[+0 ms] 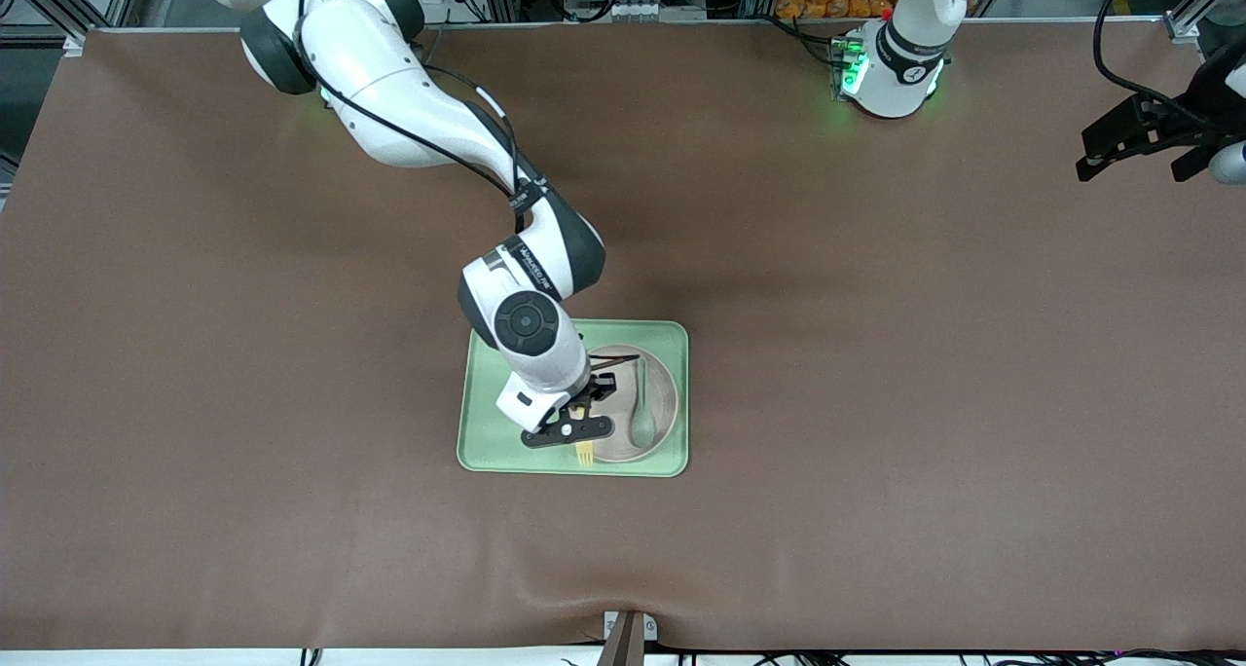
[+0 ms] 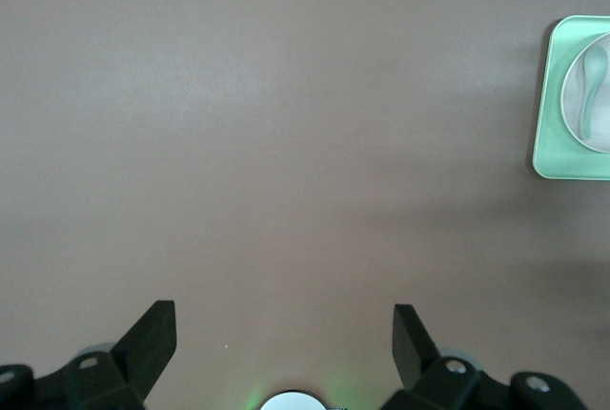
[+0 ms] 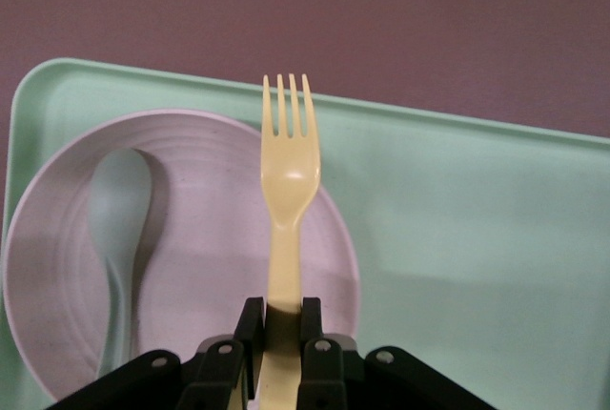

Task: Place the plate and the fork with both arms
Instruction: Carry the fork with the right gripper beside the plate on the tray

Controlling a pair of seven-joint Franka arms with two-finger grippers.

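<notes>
My right gripper [image 1: 576,421] is shut on the handle of the pale-yellow fork [image 1: 584,452], which it holds over the plate's rim and the green tray. In the right wrist view the fork [image 3: 289,191] juts out from the gripper [image 3: 283,319], its tines over the tray [image 3: 457,219] just past the plate's edge. The round off-white plate [image 1: 664,393] lies in the tray [image 1: 477,452], at its end toward the left arm. My left gripper [image 1: 1129,169] waits open and holds nothing, above bare table at the left arm's end; its jaws [image 2: 283,334] stand wide apart.
A grey-green spoon [image 1: 642,423] lies in the plate [image 3: 210,210], beside the fork; it also shows in the right wrist view as the spoon [image 3: 119,210]. The left wrist view shows the tray [image 2: 548,143] with plate [image 2: 572,95] far off. Brown mat covers the table.
</notes>
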